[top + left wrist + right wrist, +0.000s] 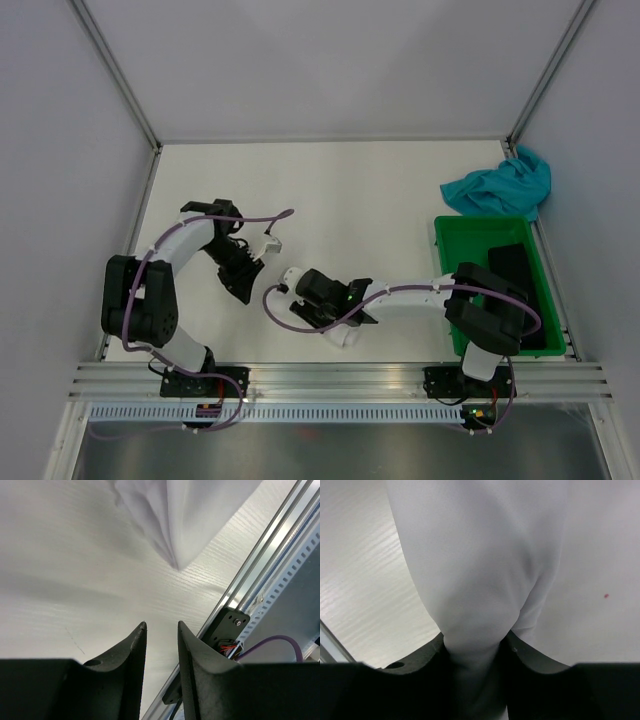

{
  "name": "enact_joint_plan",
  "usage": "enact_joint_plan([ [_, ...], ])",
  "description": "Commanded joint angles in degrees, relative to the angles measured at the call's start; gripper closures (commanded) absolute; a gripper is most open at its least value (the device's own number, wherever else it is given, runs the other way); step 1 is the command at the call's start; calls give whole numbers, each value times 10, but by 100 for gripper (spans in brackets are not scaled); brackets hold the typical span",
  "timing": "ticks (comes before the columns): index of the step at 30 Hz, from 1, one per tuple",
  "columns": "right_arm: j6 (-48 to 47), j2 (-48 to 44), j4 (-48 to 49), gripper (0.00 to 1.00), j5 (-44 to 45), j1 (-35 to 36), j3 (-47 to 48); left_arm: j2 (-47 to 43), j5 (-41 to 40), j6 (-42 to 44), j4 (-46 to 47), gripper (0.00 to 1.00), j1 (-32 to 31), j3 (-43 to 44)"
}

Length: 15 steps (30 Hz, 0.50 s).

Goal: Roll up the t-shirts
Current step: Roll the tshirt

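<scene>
Here, the right pincer (476, 641) is clenched on the white t-shirt (480, 555). In its wrist view the cloth is gathered into a thick, smooth bunch between the two black fingers (527, 657). It spreads wider toward 12 o'clock, with one soft fold running down its right side. The cloth is plain white, without print, and in the top view it is hard to separate from the pale table (350, 190). The right arm starts from its base at 5 o'clock of the table. Its forearm points toward 9 o'clock, so the pincer is over the near middle, at about 6 o'clock. The left pincer (161, 627) is released: its fingers stand a little apart with only bare table between them. A pointed corner of the white cloth lies ahead of them at 12 o'clock, not touching. The left arm is folded back on itself near 8 o'clock, and its wrist turns toward the right arm. The teal t-shirt (500, 187) lies crumpled in a heap at 2 o'clock, in the far right corner. It is just beyond the far rim of the green bin (447, 270), which stands along the right edge at about 4 o'clock.
</scene>
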Motion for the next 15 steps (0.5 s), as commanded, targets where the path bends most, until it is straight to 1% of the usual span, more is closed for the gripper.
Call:
enact_joint_plan([
  [1, 88, 0, -91, 57, 37, -29, -49, -23, -10, -24, -11, 63, 13, 17],
  [2, 95, -5, -91, 61, 40, -37, -52, -24, -9, -27, -11, 63, 16, 17],
  [4, 98, -13, -96, 63, 51, -41, -55, -31, -6, -33, -9, 63, 18, 17],
  [7, 106, -21, -96, 73, 52, -51, -64, -44, 0, -36, -10, 64, 20, 15],
  [8, 114, -25, -94, 83, 47, -59, -72, -47, 3, -38, -8, 63, 20, 14],
  [11, 123, -45, -76, 100, 37, -79, -92, -52, 4, -49, 1, 63, 20, 13],
  [15, 139, -77, -65, 100, 34, -107, -107, -48, 8, -76, 31, 63, 20, 13],
])
